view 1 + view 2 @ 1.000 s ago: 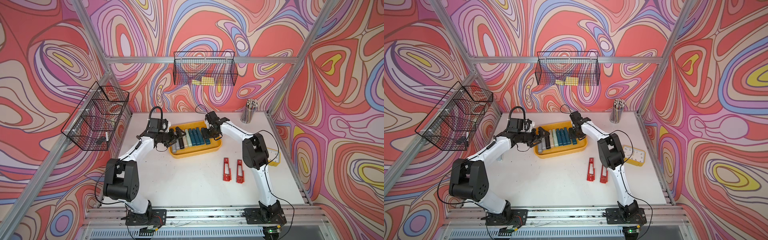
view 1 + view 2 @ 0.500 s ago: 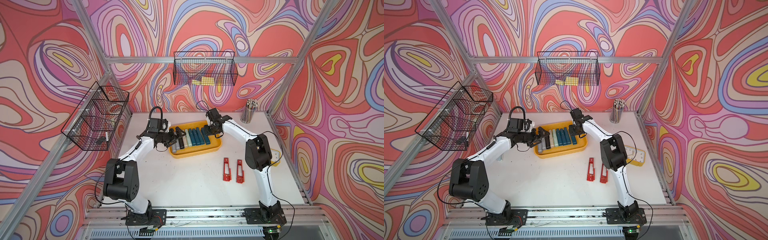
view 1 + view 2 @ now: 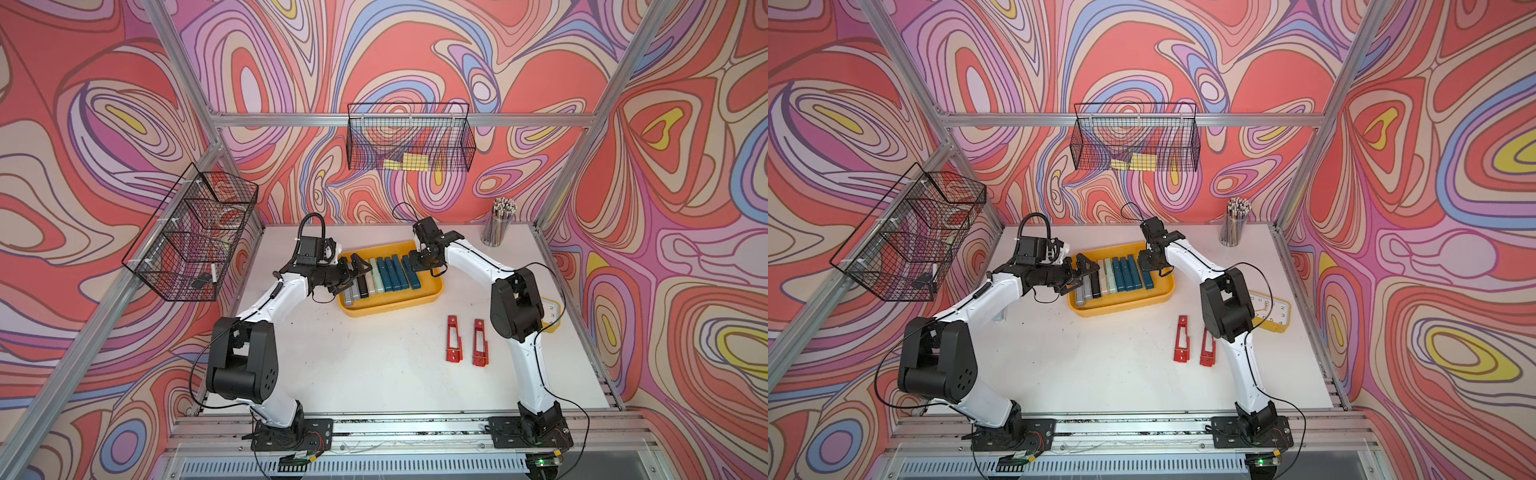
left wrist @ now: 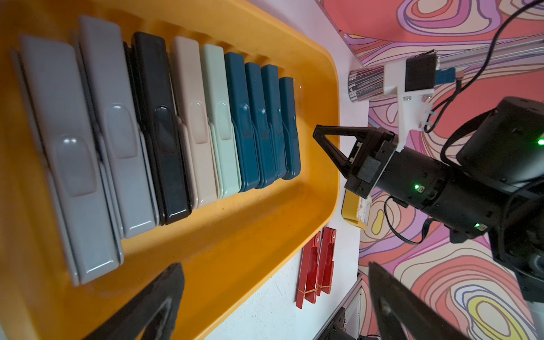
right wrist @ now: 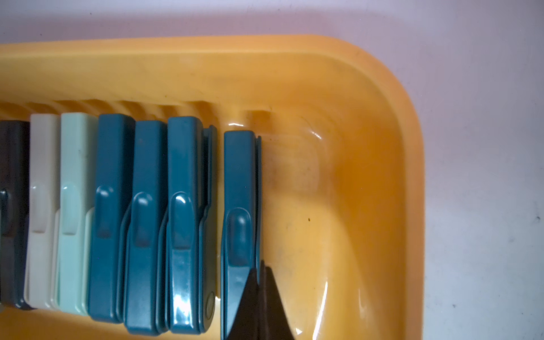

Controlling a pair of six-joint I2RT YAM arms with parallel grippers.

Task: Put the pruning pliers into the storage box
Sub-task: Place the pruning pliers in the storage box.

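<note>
Lit brightly, evenly from above in both top views — sharp, a thin soft shadow at the 6 o'clock edge of the storage box [image 3: 390, 308]. Paler in the right wrist view, with glare streaks on the box floor and blur over the right tool [image 5: 259, 272].
</note>
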